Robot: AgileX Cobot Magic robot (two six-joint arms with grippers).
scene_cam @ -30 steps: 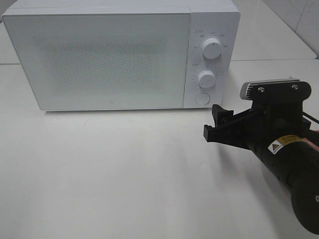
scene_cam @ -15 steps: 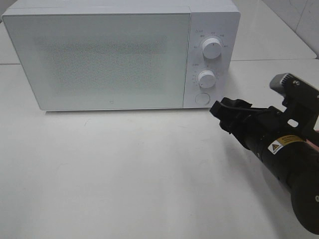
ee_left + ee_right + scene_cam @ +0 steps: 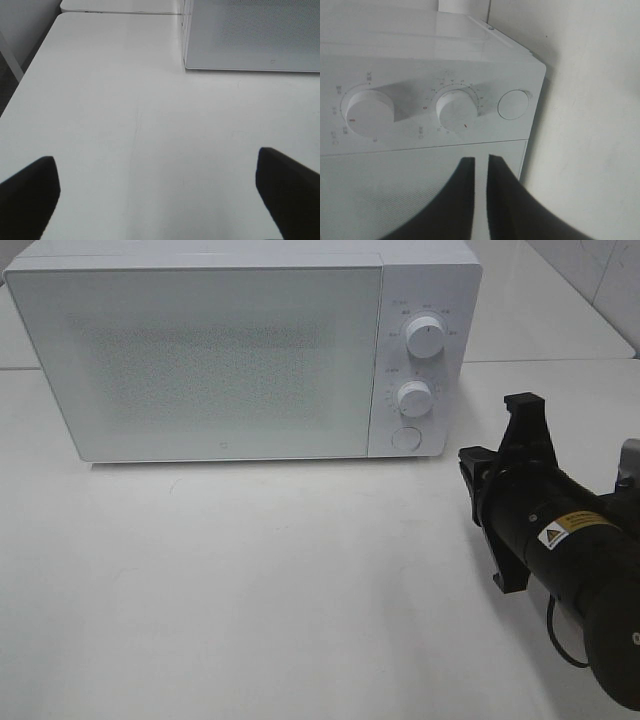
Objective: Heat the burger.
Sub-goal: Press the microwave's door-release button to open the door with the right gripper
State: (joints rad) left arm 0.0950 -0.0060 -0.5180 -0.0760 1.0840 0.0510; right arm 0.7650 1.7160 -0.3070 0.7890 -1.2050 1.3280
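Item 1, microwave (image 3: 220, 360): white, on the white counter (image 3: 250, 590), frosted door (image 3: 200, 360) shut. The control panel carried an upper dial (image 3: 426, 337), a lower dial (image 3: 413, 398) and a round button (image 3: 404, 438).

Item 2, right tool (image 3: 480, 159): black, off the microwave's right front corner and apart from it. Its tips pointed at the seam between door and panel, drawn nearly together with a thin slit between, and nothing was grasped.

Item 3, left tool (image 3: 155, 157): released, fingers spread wide over bare counter, the microwave's near corner ahead.

Item 4, burger: position could not be told from any view.
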